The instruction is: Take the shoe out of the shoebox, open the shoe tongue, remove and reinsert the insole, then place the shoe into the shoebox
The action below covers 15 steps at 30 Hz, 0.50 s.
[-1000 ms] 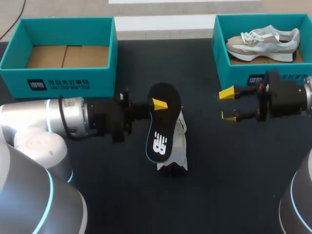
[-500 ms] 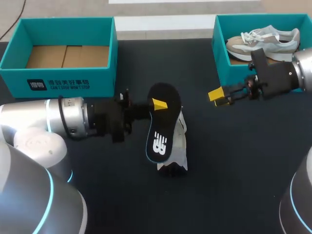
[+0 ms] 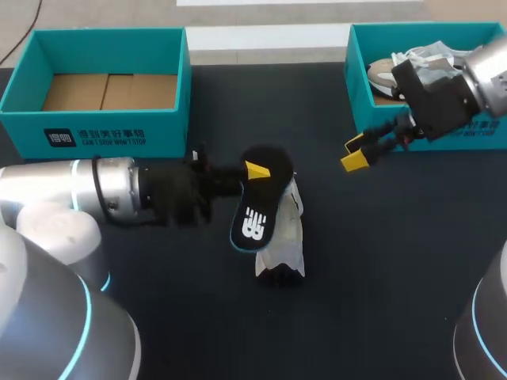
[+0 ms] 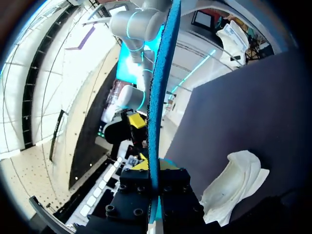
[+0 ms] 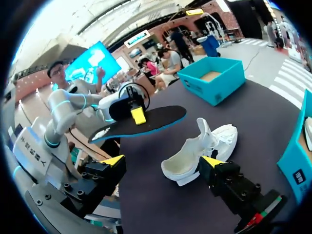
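Head view: my left claw (image 3: 255,170) grips the insole (image 3: 255,214), now tipped high above the shoe (image 3: 281,252) on the desk (image 3: 158,317). My right claw (image 3: 354,153), open, has twisted. Left wrist: insole edge-on in the grip. Right wrist: claw spread wide, shoe ahead.

Matt dark tabletop (image 3: 380,277); matt black insole (image 3: 255,202) with a rough blue edge; white cloth shoe (image 3: 285,247); teal cardboard shoebox (image 3: 170,127).
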Motion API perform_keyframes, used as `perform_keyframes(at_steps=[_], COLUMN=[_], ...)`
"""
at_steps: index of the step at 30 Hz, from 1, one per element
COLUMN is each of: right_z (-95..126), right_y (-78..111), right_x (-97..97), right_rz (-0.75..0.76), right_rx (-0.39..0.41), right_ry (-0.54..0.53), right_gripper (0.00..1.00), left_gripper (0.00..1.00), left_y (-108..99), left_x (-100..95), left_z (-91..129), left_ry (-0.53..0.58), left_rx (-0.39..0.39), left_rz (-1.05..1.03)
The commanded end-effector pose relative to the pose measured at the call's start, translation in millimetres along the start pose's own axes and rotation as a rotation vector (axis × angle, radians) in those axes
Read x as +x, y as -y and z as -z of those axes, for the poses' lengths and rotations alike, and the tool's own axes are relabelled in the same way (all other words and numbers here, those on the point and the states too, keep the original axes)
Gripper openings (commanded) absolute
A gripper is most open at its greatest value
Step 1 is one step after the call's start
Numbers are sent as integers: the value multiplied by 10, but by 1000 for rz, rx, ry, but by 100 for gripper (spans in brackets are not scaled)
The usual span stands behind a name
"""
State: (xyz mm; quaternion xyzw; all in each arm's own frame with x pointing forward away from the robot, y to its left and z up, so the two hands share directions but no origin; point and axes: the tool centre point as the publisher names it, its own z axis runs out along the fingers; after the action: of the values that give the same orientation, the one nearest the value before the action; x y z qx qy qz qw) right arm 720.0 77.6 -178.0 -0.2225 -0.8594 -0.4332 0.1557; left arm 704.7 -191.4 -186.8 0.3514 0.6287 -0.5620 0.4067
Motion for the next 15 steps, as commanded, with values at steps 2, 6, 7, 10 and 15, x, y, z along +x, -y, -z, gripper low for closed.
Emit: perform_keyframes(at_steps=[2,6,7,10,15], right_z=[-34,-100,-111,-126,-126], right_y=[-55,-7,5,26,26], right_x=[-17,-64,-67,-89,-89], right_rz=[535,621,634,642,642], right_rx=[230,197,182,157,157], right_ry=[293,321,352,324,324], right_gripper=[100,100,100,100,100], left_gripper=[0,0,0,0,0], left_y=[13,-17,-15,12,27], left_x=[-77,-1,24,87,100], left_z=[192,233,238,242,240], left_ry=[-77,-106,-109,-104,-108], left_rx=[20,35,48,100,130], left_rz=[182,385,426,576,607])
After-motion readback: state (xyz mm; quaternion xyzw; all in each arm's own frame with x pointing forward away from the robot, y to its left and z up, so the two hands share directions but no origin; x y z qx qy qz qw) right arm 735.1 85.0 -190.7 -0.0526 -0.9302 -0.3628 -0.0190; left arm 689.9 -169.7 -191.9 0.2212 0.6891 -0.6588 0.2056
